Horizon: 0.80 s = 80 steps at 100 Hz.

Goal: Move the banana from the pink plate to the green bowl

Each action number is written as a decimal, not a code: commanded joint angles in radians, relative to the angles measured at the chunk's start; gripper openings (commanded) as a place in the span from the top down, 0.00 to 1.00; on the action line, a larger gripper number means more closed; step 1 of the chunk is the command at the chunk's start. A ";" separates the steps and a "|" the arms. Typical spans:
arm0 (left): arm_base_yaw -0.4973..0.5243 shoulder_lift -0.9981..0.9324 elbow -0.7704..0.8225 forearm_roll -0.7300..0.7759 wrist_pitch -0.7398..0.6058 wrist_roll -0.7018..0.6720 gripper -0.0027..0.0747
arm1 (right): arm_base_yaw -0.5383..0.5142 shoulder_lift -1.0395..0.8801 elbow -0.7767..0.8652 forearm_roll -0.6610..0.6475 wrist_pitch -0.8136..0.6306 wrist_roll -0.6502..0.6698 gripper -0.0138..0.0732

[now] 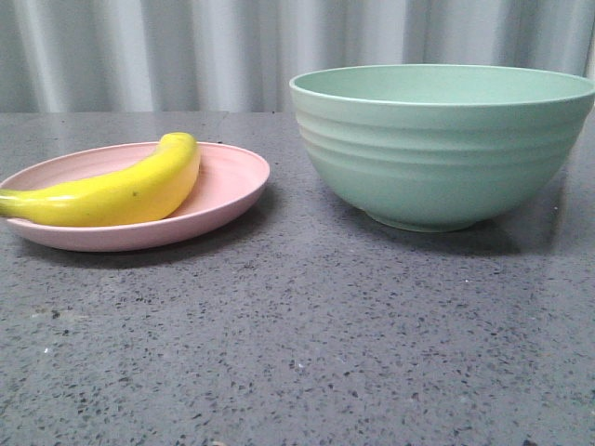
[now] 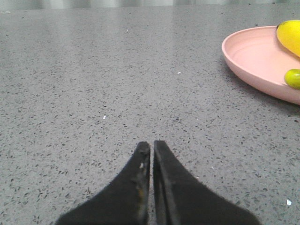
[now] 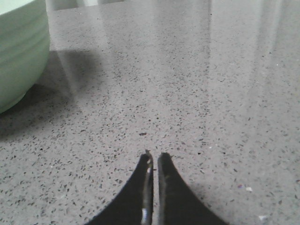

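A yellow banana (image 1: 121,192) lies across the pink plate (image 1: 232,181) at the left of the front view, its greenish stem end over the plate's left rim. To the right stands the mint-green bowl (image 1: 442,149), upright with nothing showing above its rim. Neither gripper shows in the front view. In the left wrist view my left gripper (image 2: 152,144) is shut with nothing in it, low over the table, with the pink plate (image 2: 255,58) and parts of the banana (image 2: 290,35) off to one side. My right gripper (image 3: 155,156) is shut on nothing, apart from the green bowl (image 3: 18,51).
The table is dark grey speckled stone (image 1: 297,344). A pale pleated curtain (image 1: 186,51) hangs behind it.
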 commanded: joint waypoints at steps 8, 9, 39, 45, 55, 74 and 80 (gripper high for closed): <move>0.002 -0.027 0.007 -0.008 -0.058 -0.004 0.99 | -0.007 -0.017 0.023 -0.017 -0.016 -0.003 0.92; 0.002 -0.027 0.007 -0.008 -0.058 -0.004 0.99 | -0.007 -0.017 0.023 -0.017 -0.016 -0.003 0.92; 0.002 -0.027 0.007 -0.008 -0.058 -0.004 0.99 | -0.007 -0.017 0.023 -0.017 -0.016 -0.003 0.92; 0.002 -0.027 0.007 -0.008 -0.058 -0.004 0.99 | -0.007 -0.017 0.023 -0.017 -0.016 -0.003 0.92; 0.002 -0.027 0.007 -0.008 -0.060 -0.004 0.99 | -0.007 -0.017 0.023 -0.017 -0.016 -0.003 0.92; 0.002 -0.027 0.007 -0.008 -0.103 -0.004 0.99 | -0.007 -0.017 0.023 -0.017 -0.016 -0.003 0.92; 0.002 -0.027 0.007 -0.008 -0.121 -0.004 0.99 | -0.007 -0.017 0.023 -0.017 -0.016 -0.003 0.92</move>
